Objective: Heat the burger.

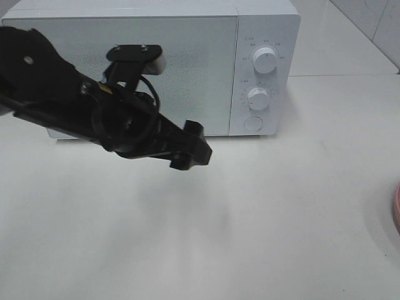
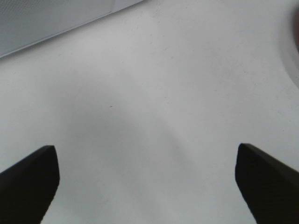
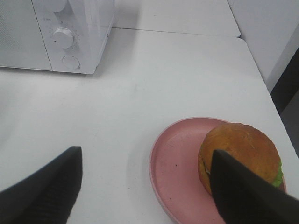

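The burger [image 3: 243, 149], with a golden-brown domed bun and a green leaf at its edge, sits on a round pink plate [image 3: 175, 168] on the white table. My right gripper [image 3: 147, 154] hangs open above the table beside the plate, and one of its fingers [image 3: 243, 196] stands in front of the burger without gripping it. My left gripper [image 2: 145, 154] is open wide over bare table with nothing between its fingers. From the high camera the left gripper [image 1: 189, 150] hovers in front of the white microwave [image 1: 187, 62], whose door is closed.
The microwave's two knobs [image 1: 265, 59] and a round button are on its right panel. Only a sliver of the pink plate [image 1: 396, 212] shows at the right edge of the high view. The table's far edge runs behind the microwave.
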You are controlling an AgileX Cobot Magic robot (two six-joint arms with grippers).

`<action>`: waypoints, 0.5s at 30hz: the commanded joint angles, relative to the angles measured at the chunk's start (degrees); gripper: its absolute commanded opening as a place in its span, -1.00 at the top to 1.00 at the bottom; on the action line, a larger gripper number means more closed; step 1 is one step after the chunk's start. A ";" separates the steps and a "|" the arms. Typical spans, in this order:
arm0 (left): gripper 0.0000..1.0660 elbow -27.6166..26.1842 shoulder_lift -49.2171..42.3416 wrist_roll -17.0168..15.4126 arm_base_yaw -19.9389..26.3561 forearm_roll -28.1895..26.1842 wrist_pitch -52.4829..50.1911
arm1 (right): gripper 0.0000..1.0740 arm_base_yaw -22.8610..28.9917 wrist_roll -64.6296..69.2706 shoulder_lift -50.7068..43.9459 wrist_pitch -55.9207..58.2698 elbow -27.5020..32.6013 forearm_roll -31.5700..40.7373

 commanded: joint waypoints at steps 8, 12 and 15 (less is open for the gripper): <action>-0.72 0.23 -7.96 -0.11 17.88 0.52 24.12 | -0.34 -0.29 -0.40 -1.43 -0.86 -0.06 0.06; -0.71 0.23 -10.71 -0.11 24.92 1.83 33.06 | -0.34 -0.29 -0.40 -1.43 -0.86 -0.06 0.06; -0.71 0.23 -13.01 -0.17 30.02 3.09 39.30 | -0.34 -0.29 -0.40 -1.43 -0.86 -0.06 0.06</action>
